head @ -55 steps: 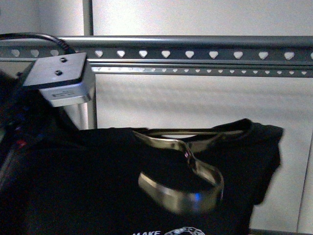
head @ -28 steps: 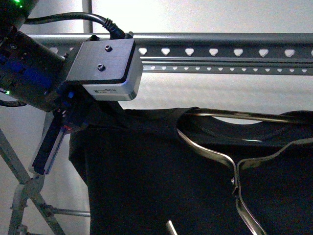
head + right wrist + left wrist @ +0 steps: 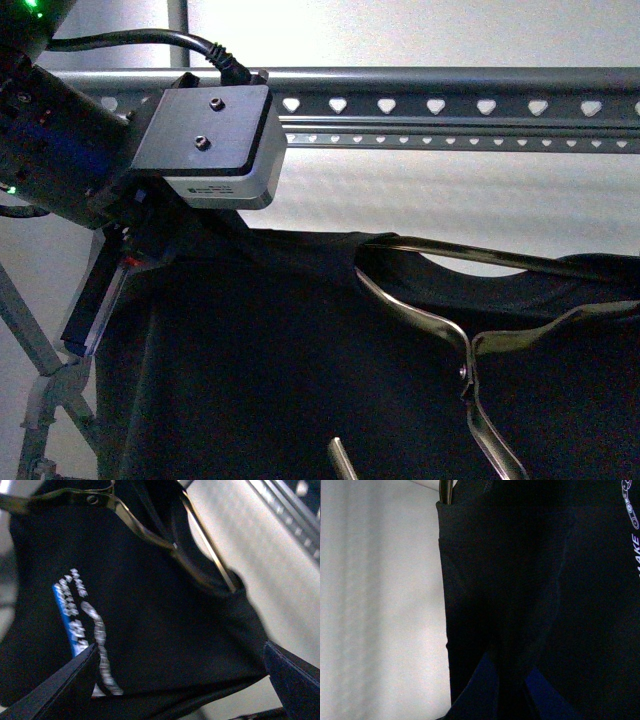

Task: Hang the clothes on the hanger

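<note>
The black T-shirt (image 3: 280,380) hangs below the grey rack rail (image 3: 440,105) with its row of heart-shaped holes. A brass-coloured wire hanger (image 3: 470,350) sits in the shirt's neck. My left gripper (image 3: 115,285) is shut on the shirt's left shoulder, under the rail's left end. In the left wrist view the fabric (image 3: 530,580) fills the frame between the blue fingers (image 3: 480,690). My right gripper (image 3: 182,680) is open, its jaws wide apart in front of the shirt (image 3: 165,620) and its white and blue print (image 3: 82,625). The right gripper is out of the front view.
The rack's grey crossed legs (image 3: 45,400) stand at the lower left. A white wall lies behind the rack. The left arm's wrist camera box (image 3: 215,140) sits in front of the rail. The rack rail also shows in the right wrist view (image 3: 290,515).
The left gripper moved slightly up and right with the shirt, just under the rail. The shirt and wire hanger now look larger and sit further right. In the last half second the shirt dropped a little.
</note>
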Tool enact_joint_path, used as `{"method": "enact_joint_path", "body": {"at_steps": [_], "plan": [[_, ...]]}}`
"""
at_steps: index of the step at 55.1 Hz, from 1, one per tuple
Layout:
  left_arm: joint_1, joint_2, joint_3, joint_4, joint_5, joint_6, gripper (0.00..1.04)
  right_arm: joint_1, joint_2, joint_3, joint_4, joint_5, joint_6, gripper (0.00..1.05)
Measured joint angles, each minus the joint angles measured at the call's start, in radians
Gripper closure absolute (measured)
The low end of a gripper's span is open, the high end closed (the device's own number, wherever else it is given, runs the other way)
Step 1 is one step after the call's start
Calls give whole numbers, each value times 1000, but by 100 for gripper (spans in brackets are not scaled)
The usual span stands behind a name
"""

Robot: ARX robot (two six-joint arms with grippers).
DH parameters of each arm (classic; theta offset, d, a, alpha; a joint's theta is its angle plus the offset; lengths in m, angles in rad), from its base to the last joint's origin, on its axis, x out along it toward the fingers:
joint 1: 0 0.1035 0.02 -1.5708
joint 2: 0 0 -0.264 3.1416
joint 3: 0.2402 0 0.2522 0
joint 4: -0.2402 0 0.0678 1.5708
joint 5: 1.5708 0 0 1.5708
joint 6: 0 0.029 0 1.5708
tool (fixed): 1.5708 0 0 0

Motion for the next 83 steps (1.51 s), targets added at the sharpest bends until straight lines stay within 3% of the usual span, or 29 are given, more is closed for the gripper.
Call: {"method": "enact_joint_path", "body": {"at_steps": [6, 14, 27, 56, 83], "plan": [[-1, 0, 0, 0, 0, 1, 100, 48, 115, 28, -31, 31, -257, 7], [-1, 0, 0, 0, 0, 2, 100, 88, 275, 66, 69, 77, -369, 7], [0, 0, 0, 0, -4, 3, 100, 63, 504, 210, 197, 98, -340, 7], [-1, 0, 0, 0, -2, 3, 100, -48, 575, 257, 214, 16, -182, 8], [0, 0, 0, 0, 1, -5, 100, -39, 654, 321, 310, 75, -31, 85]]}}
